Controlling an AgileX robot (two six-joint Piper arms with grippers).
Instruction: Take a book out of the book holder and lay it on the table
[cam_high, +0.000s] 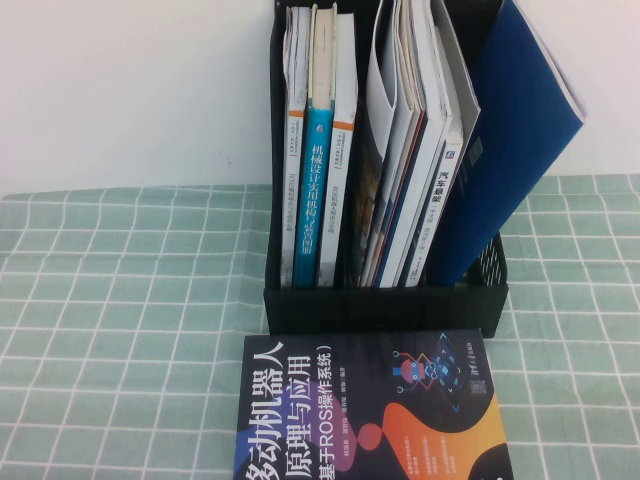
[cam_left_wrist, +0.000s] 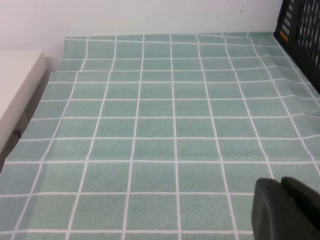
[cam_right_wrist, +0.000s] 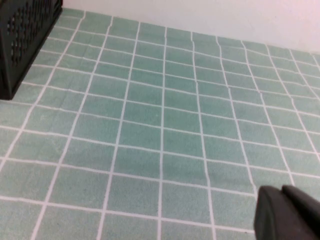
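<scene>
The black book holder (cam_high: 385, 300) stands upright at the back middle of the green checked table (cam_high: 120, 340), with both slots full. Thin white-grey glossy brochures (cam_high: 445, 90) lean in its right slot; their covers are hidden, so I cannot tell which one is the book. Neither arm appears in the high view. My left gripper (cam_left_wrist: 277, 182) hovers shut and empty over bare cloth, with the holder's side (cam_left_wrist: 300, 30) far ahead. My right gripper (cam_right_wrist: 277, 190) is also shut and empty above the cloth, and the holder's perforated wall (cam_right_wrist: 25, 35) is off to the side.
A dark navy book (cam_high: 370, 410) lies flat on the table right in front of the holder. A plain blue-covered book (cam_high: 520, 130) leans out of the holder's right side. White-spined books and a teal-spined one fill the left slot. A white ledge (cam_left_wrist: 15, 90) borders the cloth.
</scene>
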